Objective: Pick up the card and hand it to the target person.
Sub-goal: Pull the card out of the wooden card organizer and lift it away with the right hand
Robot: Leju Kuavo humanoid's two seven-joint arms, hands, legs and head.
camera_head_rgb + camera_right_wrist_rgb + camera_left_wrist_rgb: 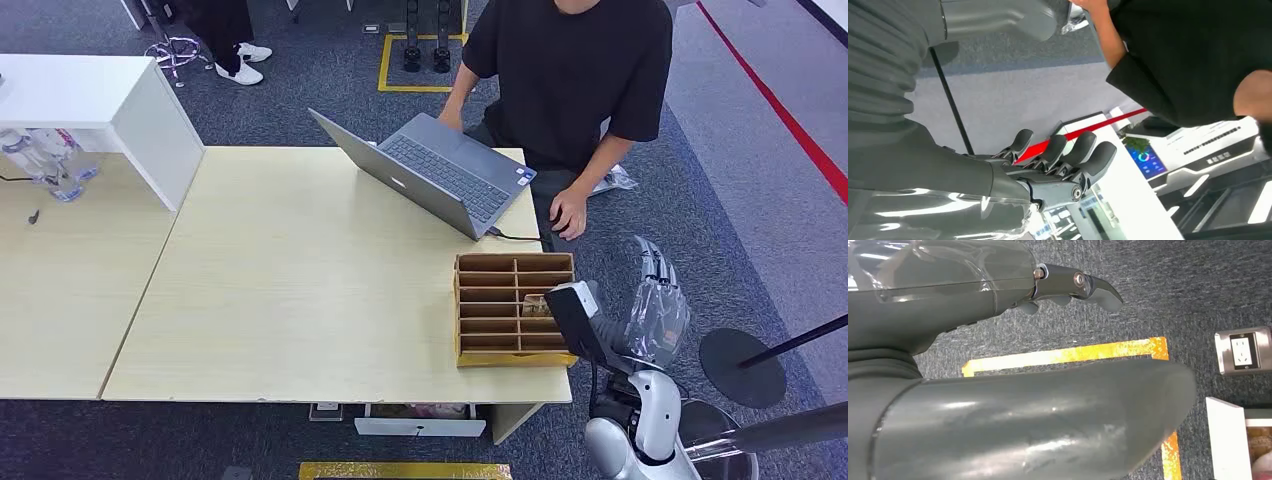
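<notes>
Right hand up beside the card rack, nothing in it; card hard to spot.

Nearest, the right hand [655,300] sits raised just off the counter's [300,300] right edge, wrapped in clear plastic, fingers [1083,155] loosely curved and apart, holding nothing. Left hand [1068,287] hangs over grey carpet with yellow tape [1068,352]; fingers mostly hidden behind its own cover, thumb huge in front, so can't tell how it's set. Just beside the right hand, a wooden rack [510,310] on the counter's near right corner; something pale in a right-column slot might be the card [535,305], too small to say. Further back, an open laptop [440,175], then a person [580,70] in black, head cut off.
</notes>
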